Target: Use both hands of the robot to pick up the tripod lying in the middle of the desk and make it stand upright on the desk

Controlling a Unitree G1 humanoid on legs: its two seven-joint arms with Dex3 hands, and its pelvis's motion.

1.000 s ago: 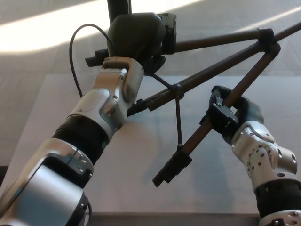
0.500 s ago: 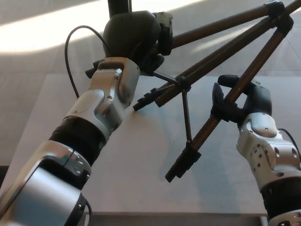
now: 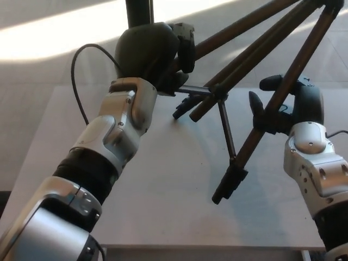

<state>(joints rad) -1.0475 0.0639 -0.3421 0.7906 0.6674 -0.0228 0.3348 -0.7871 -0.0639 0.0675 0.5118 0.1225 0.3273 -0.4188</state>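
Note:
The dark brown tripod (image 3: pixel 255 51) hangs tilted above the white desk (image 3: pixel 179 179), its legs spread and its top out of frame at the upper right. My left hand (image 3: pixel 149 51) is shut on the foot end of one leg near the top centre. My right hand (image 3: pixel 288 109) is shut on the nearest leg, about halfway along it. That leg's black foot (image 3: pixel 228 185) points down over the desk; whether it touches the surface is unclear. A thin brace (image 3: pixel 225 130) links the legs.
A black upright post (image 3: pixel 138 12) rises behind my left hand at the top. A black cable (image 3: pixel 87 70) loops off my left wrist. Pale floor with a sunlit band lies beyond the desk's far edge.
My right hand has risen and swung the tripod more upright. The near leg's foot has moved right and the legs now stand steeper.

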